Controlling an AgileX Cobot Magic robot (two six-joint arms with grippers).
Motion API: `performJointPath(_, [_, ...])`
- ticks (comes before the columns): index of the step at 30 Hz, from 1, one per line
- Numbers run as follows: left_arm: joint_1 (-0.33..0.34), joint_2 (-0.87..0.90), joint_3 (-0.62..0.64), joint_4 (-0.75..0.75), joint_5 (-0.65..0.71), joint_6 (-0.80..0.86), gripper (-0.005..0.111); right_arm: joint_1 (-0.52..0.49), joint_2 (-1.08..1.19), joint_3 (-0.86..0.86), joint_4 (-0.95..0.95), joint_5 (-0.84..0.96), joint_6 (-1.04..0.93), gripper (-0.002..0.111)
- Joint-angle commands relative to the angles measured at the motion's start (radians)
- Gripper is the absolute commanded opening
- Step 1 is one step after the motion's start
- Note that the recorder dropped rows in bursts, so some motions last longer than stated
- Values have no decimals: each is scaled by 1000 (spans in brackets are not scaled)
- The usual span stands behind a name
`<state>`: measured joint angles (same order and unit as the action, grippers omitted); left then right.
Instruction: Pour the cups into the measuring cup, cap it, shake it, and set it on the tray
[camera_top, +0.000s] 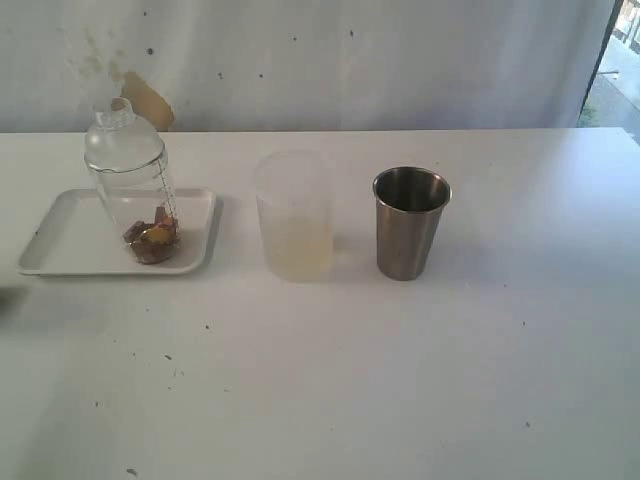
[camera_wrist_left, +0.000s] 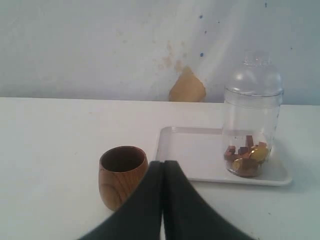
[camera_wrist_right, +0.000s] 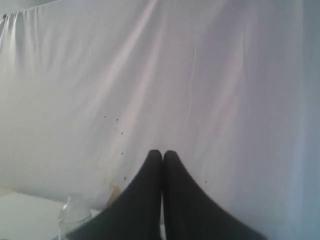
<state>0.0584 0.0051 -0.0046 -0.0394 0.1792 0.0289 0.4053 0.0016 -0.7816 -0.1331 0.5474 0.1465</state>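
Sitting between tray (camera_top: 70, 235) and tumbler (camera_top: 411, 225) is a frosted cup (camera_top: 294, 215); left hand (camera_wrist_left: 163, 164), right hand (camera_wrist_right: 162, 153) closed, empty.

- Frosted cup (camera_top: 293, 215): milky-translucent plastic, upright at the centre of the frame. Its lower part shows a pale yellowish fill.
- Table (camera_top: 320, 400): white surface covering the lower two thirds of the frame. Small dark specks are scattered toward the lower left.
- Backdrop (camera_top: 400, 60): creased white cloth across the top of the frame.
- Tan patch (camera_top: 152, 102): on the backdrop, upper left, with faint brownish spots above it.
- Bright opening (camera_top: 622, 60): narrow strip at the upper right edge.
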Motion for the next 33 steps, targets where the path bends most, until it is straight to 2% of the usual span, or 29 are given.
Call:
performJointPath(1, [0, -5, 5, -5, -4, -2, 1, -144, -2, 170, 2, -304, -16, 0])
performJointPath(8, [0, -5, 5, -5, -4, -2, 1, -325, -2, 376, 8, -378, -198, 0])
performJointPath(14, [0, -5, 5, -5, -4, -2, 1, -399, -2, 544, 144, -399, -404, 0])
performJointPath(20, [0, -5, 5, -5, -4, -2, 1, -458, -2, 778, 133, -501, -300, 0])
performJointPath(24, [0, -5, 5, -5, -4, -2, 1, -460, -2, 782, 133, -404, -214, 0])
performJointPath(27, [0, -5, 5, -5, -4, -2, 1, -460, -2, 782, 122, -243, -221, 0])
performJointPath(30, [0, -5, 5, -5, -4, -2, 1, -460, -2, 782, 116, -228, -291, 0])
performJointPath(33, [0, -5, 5, -5, -4, -2, 1, -460, -2, 782, 116, -211, -263, 0])
